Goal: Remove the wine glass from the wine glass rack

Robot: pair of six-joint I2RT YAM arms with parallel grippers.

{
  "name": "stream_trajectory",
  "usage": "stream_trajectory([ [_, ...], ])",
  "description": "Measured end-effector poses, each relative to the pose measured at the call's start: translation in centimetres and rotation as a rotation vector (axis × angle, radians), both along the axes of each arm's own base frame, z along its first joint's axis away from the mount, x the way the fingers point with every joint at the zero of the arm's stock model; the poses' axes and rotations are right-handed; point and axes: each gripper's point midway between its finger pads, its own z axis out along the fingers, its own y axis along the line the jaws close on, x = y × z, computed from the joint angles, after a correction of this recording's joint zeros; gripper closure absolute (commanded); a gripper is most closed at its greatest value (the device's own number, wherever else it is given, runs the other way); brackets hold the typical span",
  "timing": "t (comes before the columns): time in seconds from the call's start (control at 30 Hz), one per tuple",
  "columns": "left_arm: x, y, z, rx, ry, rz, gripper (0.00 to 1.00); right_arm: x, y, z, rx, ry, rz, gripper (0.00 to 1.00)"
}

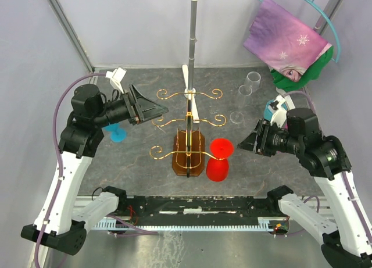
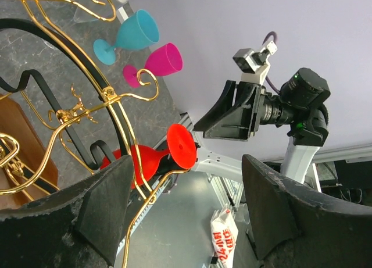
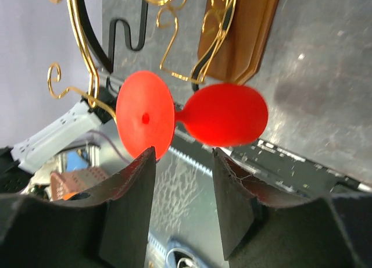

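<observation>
top view: red plastic wine glass hangs inverted from the gold wire wine glass rack, frame centre. left wrist: left hand wide, empty. right wrist: right hand part open, glass just ahead; a skewed pull could snag its foot, tipping the rack.

The red wine glass hangs upside down, foot uppermost, its stem caught in the nearest right-hand scroll arm of the wine glass rack; the rack, gold wire on a brown base, stands upright mid-table.
</observation>
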Motion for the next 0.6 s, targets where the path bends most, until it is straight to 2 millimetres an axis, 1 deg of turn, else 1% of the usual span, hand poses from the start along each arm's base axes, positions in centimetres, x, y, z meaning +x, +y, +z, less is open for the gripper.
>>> stream_trajectory([
  [0.07,-0.1,0.0,-0.3,0.001,0.003,0.000,0.19,-1.0,0.5,-0.5,0.032,0.066,0.026,0.46],
  [0.17,-0.1,0.0,-0.8,0.003,0.010,0.000,0.19,-2.1,1.1,-0.3,0.077,0.112,0.058,0.46],
  [0.27,-0.1,0.0,-1.2,0.005,0.018,0.000,0.19,-2.8,1.5,-0.2,0.108,0.135,0.081,0.46],
  [0.37,0.0,0.0,-1.6,0.007,0.028,0.000,0.19,-3.5,1.7,-0.9,0.130,0.171,0.095,0.46],
  [0.47,-0.1,0.0,-1.7,0.008,0.029,0.000,0.19,-3.8,1.9,-1.5,0.139,0.204,0.099,0.46],
  [0.6,-0.3,0.1,-1.6,0.006,0.023,0.000,0.19,-3.4,2.2,-1.7,0.153,0.212,0.103,0.47],
])
